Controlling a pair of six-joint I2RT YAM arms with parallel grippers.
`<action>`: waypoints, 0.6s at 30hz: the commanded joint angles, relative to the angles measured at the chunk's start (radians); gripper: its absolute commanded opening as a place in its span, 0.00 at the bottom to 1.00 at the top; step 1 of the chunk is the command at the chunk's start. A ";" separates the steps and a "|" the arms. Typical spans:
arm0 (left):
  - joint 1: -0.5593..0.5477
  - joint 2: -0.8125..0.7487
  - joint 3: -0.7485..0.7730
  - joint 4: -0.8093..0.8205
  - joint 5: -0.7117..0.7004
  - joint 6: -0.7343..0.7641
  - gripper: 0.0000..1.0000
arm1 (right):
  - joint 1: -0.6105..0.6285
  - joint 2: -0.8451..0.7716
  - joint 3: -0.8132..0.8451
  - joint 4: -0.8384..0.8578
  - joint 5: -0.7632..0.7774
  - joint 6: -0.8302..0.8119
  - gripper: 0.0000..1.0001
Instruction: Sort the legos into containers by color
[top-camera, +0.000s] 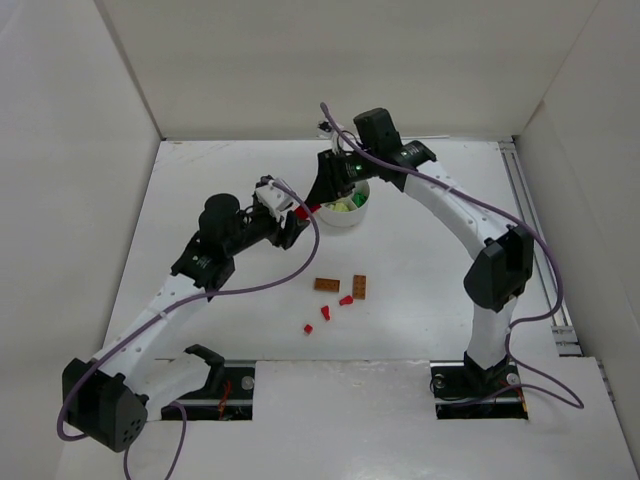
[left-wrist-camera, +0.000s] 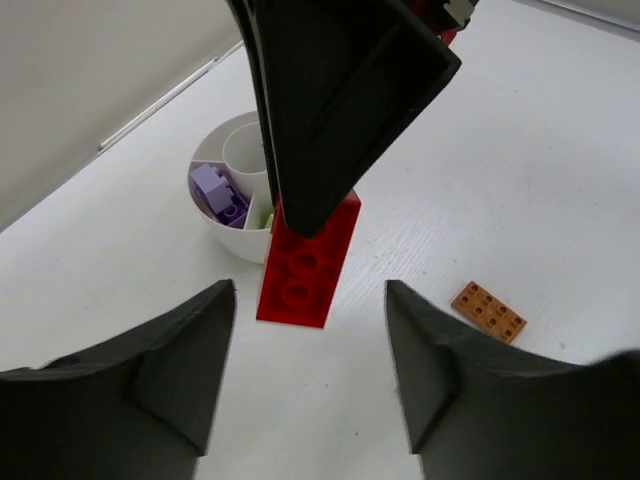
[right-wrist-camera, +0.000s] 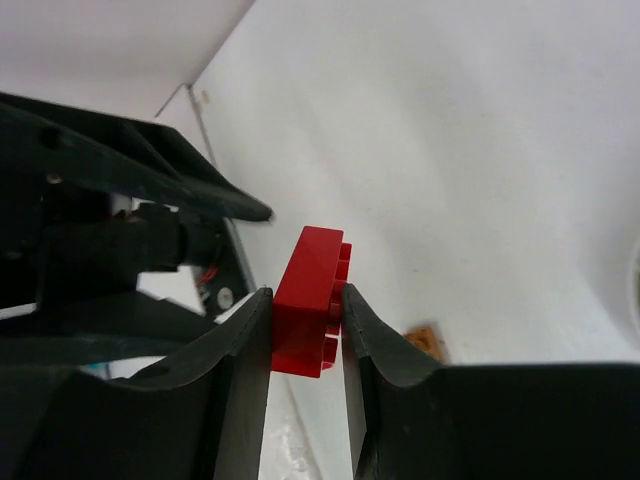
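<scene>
**Top view, left to right.** Left gripper (top-camera: 292, 222) reaching in from the near-left corner of the table (top-camera: 430, 300). Red brick (top-camera: 303, 212) just past its tips. Right gripper (top-camera: 318, 200) arched over from the near-right corner. Round white dish (top-camera: 352, 222) beside it, toward the middle of the far edge, with lime-green pieces (top-camera: 345, 205) inside. At mid-table, two orange-brown bricks (top-camera: 327, 284) lying apart, and three small red pieces (top-camera: 326, 312) scattered toward the near edge.

**Left wrist view.** Left gripper (left-wrist-camera: 310, 300) with fingers (left-wrist-camera: 160, 380) spread wide, gripping nothing. Red brick (left-wrist-camera: 305, 265) between and ahead of them, hollow underside toward the lens, upper end pinched by the black right gripper (left-wrist-camera: 305, 220). Seen only here: purple bricks (left-wrist-camera: 220, 192) in one wedge of the dish (left-wrist-camera: 235, 245) and a lime piece (left-wrist-camera: 262, 215) in the neighbouring wedge. One orange-brown brick (left-wrist-camera: 488, 311) at right.

**Right wrist view.** Right gripper (right-wrist-camera: 305, 300) clamped on opposite sides of the red brick (right-wrist-camera: 315, 270), a grip hidden from above. Dark left arm (right-wrist-camera: 100, 250) to the left.

**Surface and room.** Matte white tabletop. White panels (top-camera: 300, 60) on the left, far and right sides. Metal rail (top-camera: 530, 220) along the right edge. Purple cables (top-camera: 545, 260) trailing along both arms.
</scene>
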 joint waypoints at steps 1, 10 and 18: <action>0.001 -0.013 0.053 0.031 -0.016 -0.059 0.61 | -0.038 -0.065 0.031 0.028 0.115 -0.035 0.00; 0.001 -0.087 0.001 0.071 -0.154 -0.229 1.00 | -0.137 -0.056 0.030 0.055 0.216 -0.050 0.00; 0.142 0.032 0.107 -0.116 -0.189 -0.733 1.00 | -0.167 0.105 0.257 -0.022 0.423 -0.473 0.00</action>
